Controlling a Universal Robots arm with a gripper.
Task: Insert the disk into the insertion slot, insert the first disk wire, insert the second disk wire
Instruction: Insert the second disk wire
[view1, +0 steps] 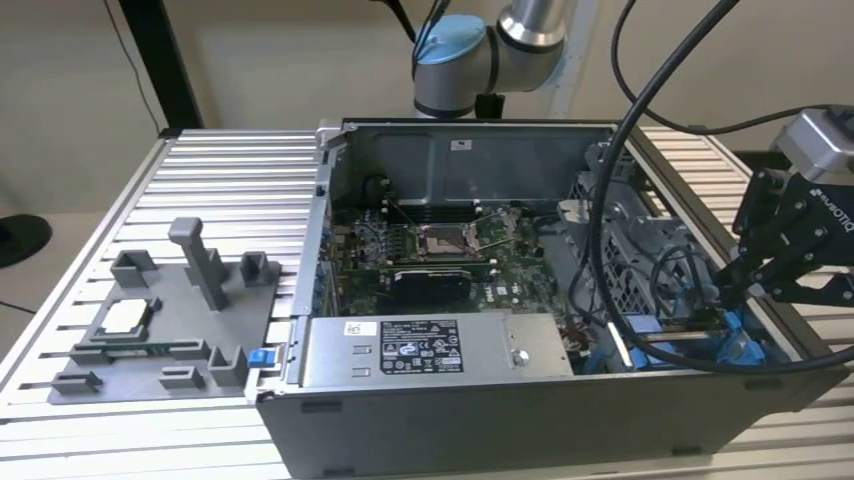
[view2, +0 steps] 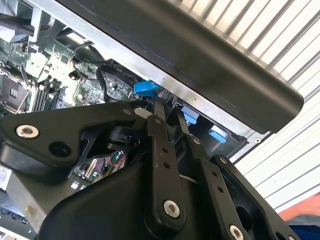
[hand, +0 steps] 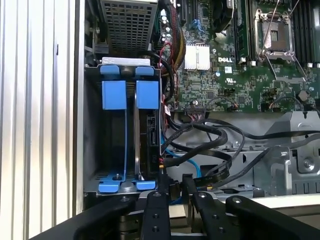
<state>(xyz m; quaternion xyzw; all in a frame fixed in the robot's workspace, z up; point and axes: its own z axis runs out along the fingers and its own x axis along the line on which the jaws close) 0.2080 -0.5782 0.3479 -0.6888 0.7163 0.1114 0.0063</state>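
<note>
At the computer case's corner on the exterior view's right, the gripper hangs over the drive bay's edge. Whether it is closed on one of the black cables crowding that side cannot be told. The disk stands on edge in the bay in its blue carrier, and the second blue frame beside it looks hollow. The power-supply box carries a printed label. The ribbed tabletop lies open around a grey fixture tray.
</note>
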